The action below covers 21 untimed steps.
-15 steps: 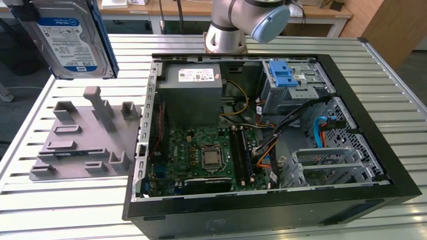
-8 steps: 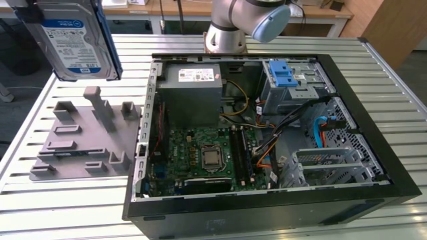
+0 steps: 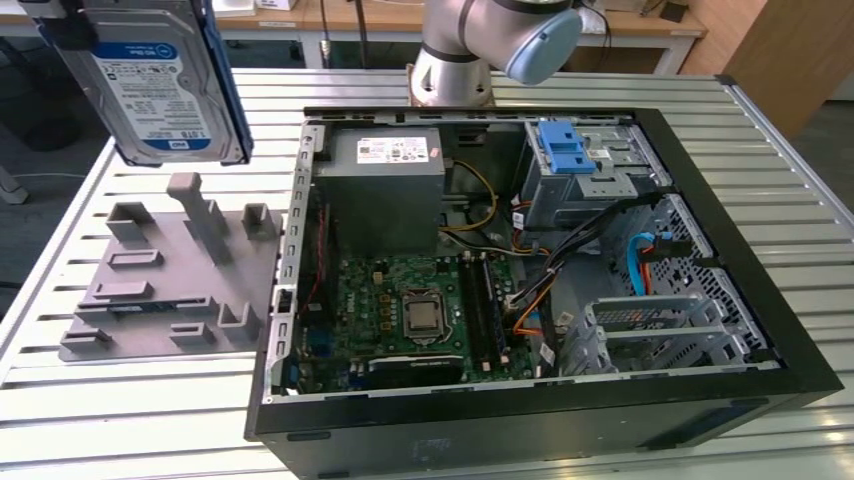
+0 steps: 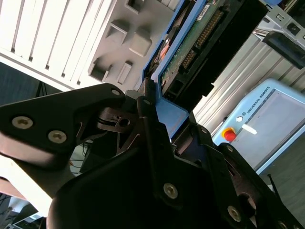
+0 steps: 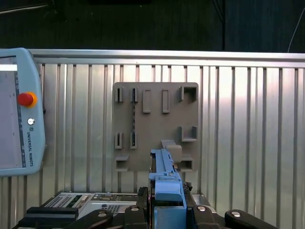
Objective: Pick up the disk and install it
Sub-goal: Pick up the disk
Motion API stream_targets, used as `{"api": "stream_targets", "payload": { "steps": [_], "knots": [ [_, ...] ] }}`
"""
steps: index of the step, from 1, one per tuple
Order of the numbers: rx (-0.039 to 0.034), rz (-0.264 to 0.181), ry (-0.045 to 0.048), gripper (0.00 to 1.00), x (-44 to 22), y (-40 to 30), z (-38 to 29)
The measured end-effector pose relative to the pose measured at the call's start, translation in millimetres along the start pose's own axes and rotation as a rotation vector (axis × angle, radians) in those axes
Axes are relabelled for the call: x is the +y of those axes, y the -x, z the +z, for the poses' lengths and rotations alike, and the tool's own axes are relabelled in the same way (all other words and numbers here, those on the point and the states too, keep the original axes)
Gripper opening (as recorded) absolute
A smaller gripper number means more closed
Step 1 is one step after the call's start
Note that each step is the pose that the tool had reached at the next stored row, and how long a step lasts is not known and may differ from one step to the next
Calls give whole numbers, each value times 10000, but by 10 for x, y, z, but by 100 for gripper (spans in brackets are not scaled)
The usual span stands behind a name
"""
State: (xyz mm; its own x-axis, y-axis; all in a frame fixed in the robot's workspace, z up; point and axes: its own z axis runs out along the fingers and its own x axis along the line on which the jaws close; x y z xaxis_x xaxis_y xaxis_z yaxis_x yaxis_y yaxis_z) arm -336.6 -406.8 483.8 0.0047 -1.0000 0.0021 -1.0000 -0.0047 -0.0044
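The disk (image 3: pixel 154 85), dark with a blue-and-white label and blue side rails, hangs in the air at the exterior view's upper left, above the grey fixture plate (image 3: pixel 174 270). In the second wrist view my gripper (image 4: pixel 167 119) is shut on the disk (image 4: pixel 190 47), whose green circuit-board underside faces the camera. A black finger (image 4: pixel 147 102) presses against its blue rail. In the first wrist view the disk (image 5: pixel 167 181) shows edge-on between the gripper's (image 5: pixel 167 212) black fingers, over the near edge of the fixture plate (image 5: pixel 155 129).
An open computer case (image 3: pixel 747 300) lies on the slatted metal table (image 3: pixel 134 400), to the exterior view's right of the plate. Its drive cage with a blue latch (image 3: pixel 567 150) sits at the far right corner. The arm's base (image 3: pixel 451 70) stands behind it. A teach pendant (image 5: pixel 19 109) lies nearby.
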Motion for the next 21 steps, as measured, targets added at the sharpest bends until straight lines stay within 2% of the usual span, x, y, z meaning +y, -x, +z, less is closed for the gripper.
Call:
{"api": "stream_targets", "payload": {
  "steps": [6, 21],
  "knots": [
    [-5, 0, 0, 36, -74, -30, -1],
    [-7, 0, 0, 36, -255, -34, 0]
  ]
}}
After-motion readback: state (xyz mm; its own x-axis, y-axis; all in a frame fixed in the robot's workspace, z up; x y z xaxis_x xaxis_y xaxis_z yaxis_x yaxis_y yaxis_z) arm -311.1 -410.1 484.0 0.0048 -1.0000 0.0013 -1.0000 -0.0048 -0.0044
